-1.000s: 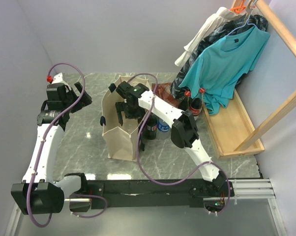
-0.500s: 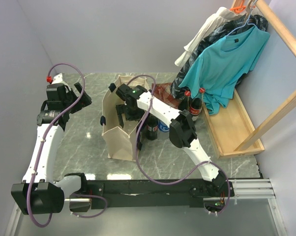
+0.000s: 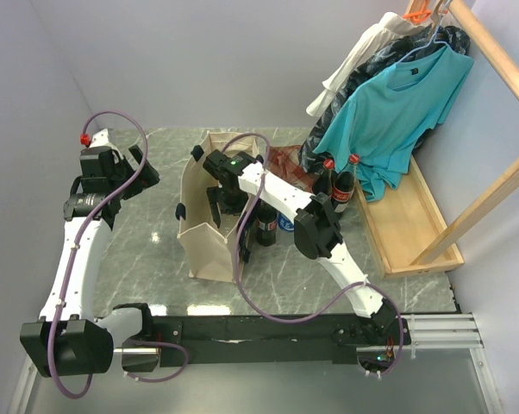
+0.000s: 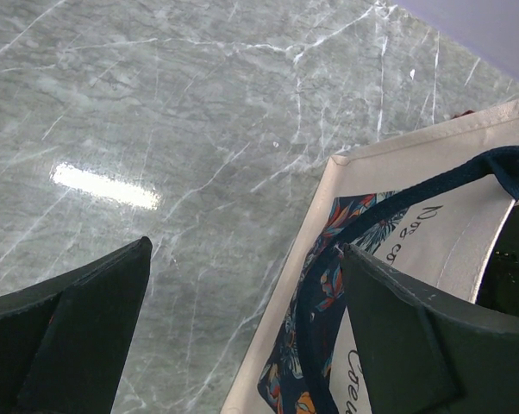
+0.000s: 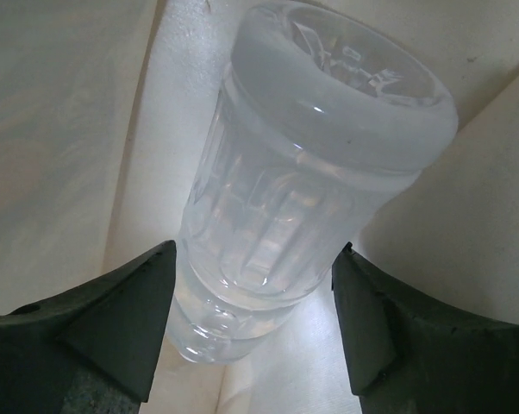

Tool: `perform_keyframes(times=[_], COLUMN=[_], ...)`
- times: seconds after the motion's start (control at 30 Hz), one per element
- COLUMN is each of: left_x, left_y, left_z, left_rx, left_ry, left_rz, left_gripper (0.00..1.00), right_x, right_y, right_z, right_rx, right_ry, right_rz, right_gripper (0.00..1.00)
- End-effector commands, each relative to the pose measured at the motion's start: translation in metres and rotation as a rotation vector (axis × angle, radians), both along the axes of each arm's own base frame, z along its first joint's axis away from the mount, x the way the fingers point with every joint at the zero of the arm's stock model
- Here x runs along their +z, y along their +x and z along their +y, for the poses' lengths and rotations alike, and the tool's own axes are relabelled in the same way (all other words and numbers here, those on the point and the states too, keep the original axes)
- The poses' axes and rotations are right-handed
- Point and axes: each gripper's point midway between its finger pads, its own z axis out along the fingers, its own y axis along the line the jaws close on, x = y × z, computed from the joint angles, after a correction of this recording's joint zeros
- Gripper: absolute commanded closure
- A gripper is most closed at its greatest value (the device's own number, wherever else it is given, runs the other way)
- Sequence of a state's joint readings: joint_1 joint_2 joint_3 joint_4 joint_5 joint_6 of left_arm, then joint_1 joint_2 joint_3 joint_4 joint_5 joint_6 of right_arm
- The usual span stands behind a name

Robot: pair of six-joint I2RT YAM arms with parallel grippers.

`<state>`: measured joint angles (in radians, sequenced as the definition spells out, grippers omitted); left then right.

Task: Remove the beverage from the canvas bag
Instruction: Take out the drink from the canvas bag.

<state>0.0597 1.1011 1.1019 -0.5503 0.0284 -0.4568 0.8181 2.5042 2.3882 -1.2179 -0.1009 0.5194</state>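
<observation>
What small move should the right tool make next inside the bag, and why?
Probably close the right tool onto the clear plastic bottle. Its fingers flank the bottle's body on both sides inside the canvas bag, but I cannot tell whether they grip it firmly, so lifting now might leave it behind.

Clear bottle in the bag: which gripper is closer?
Right. The right gripper is inside the canvas bag, fingers flanking the clear bottle; the left gripper hovers open outside the bag, over the table.

Grey marble counter point(image 3: 156, 250) carries the upright bag point(image 3: 209, 250), a dark bottle point(image 3: 266, 226) just beside it, and two red-capped bottles point(image 3: 341, 185) farther right.
</observation>
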Motion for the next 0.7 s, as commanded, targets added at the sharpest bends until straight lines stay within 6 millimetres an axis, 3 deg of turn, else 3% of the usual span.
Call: perform_keyframes(times=[0.0, 0.03, 0.07, 0.13, 0.27, 0.33, 0.43, 0.47, 0.67], left_x=[0.028, 0.028, 0.028, 0.029, 0.028, 0.029, 0.031, 0.032, 0.034], left_y=[-0.001, -0.001, 0.000, 0.000, 0.000, 0.000, 0.000, 0.000, -0.001], left_z=[0.005, 0.005, 0.005, 0.005, 0.004, 0.005, 0.004, 0.004, 0.002], left_rx=[0.012, 0.011, 0.012, 0.011, 0.006, 0.006, 0.007, 0.004, -0.008], left_ry=[0.020, 0.020, 0.020, 0.020, 0.014, 0.015, 0.015, 0.013, 0.011], left_rz=[-0.075, -0.075, -0.075, -0.076, -0.075, -0.080, -0.090, -0.092, -0.103], left_gripper=[0.04, 0.04, 0.04, 0.03, 0.04, 0.04, 0.04, 0.04, 0.04], right_x=[-0.018, -0.020, -0.018, -0.017, -0.001, 0.020, 0.060, 0.082, 0.152], right_y=[-0.014, -0.015, -0.013, -0.013, -0.005, 0.002, 0.017, 0.021, 0.039], right_z=[-0.011, -0.012, -0.012, -0.011, -0.010, -0.006, 0.003, 0.006, 0.020], right_rx=[0.022, 0.026, 0.029, 0.035, 0.068, 0.078, 0.064, 0.055, 0.028], right_ry=[-0.062, -0.068, -0.065, -0.061, -0.055, -0.020, 0.069, 0.112, 0.305], right_rz=[0.083, 0.087, 0.078, 0.075, 0.014, -0.042, -0.136, -0.175, -0.316], right_gripper=[0.61, 0.67, 0.85, 1.00, 1.00, 1.00, 1.00, 1.00, 1.00])
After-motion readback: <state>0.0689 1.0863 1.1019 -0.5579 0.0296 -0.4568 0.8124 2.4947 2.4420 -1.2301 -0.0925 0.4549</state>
